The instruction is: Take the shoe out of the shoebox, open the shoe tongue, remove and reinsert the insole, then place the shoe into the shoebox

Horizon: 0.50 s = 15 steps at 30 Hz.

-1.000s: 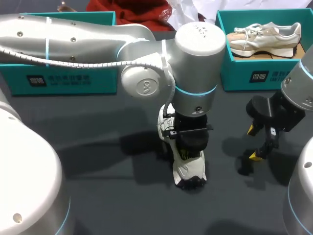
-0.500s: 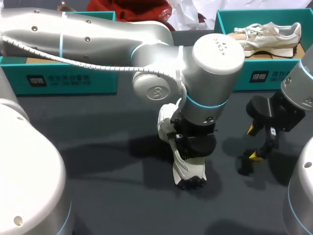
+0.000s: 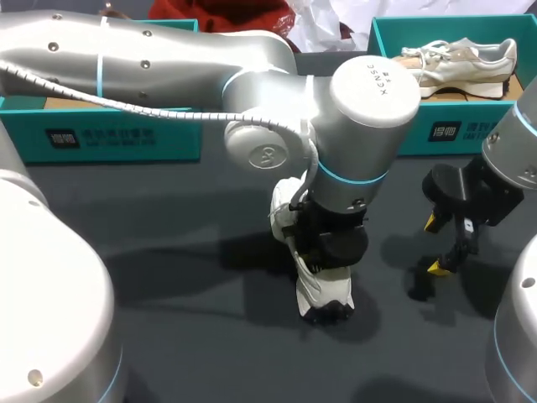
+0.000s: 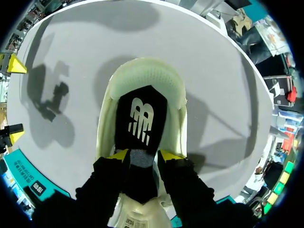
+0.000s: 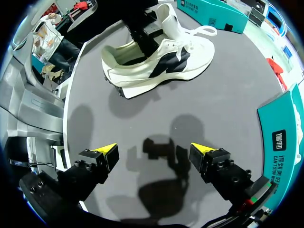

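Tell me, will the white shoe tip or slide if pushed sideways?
The shoe stands on a broad, flat sole, so it will probably slide on the table rather than tip. Its upper looks soft, so it may dent under a push. The left tool reaches inside it, which may hold it.

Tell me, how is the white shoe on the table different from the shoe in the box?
The white sneaker lies on the table; the beige sneaker sits in a teal shoebox. The left tool is at the white sneaker's insole; nothing touches the beige sneaker. Both have laces.
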Motion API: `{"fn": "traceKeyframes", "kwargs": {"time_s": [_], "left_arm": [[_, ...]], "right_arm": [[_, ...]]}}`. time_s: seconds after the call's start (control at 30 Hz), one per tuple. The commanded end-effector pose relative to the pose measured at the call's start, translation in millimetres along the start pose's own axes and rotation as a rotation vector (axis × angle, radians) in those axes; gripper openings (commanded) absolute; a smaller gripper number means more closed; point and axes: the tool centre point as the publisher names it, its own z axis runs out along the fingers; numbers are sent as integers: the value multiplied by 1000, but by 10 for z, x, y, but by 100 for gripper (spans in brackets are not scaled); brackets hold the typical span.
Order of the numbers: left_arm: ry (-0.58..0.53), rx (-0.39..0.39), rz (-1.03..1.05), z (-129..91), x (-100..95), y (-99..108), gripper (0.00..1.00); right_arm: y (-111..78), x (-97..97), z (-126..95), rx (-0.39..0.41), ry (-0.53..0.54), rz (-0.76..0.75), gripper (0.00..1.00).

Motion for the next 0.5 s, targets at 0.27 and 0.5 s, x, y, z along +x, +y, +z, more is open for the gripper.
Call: {"fn": "traceKeyframes", "kwargs": {"time_s": [0.27, 0.5], "left_arm": [[-2, 82, 4, 13, 57, 48, 100], [-9, 105, 10, 6, 63, 33, 100]], "right_arm": [[-3, 16, 7, 1, -4, 0, 100], [-3, 16, 7, 1, -4, 0, 100]]}}
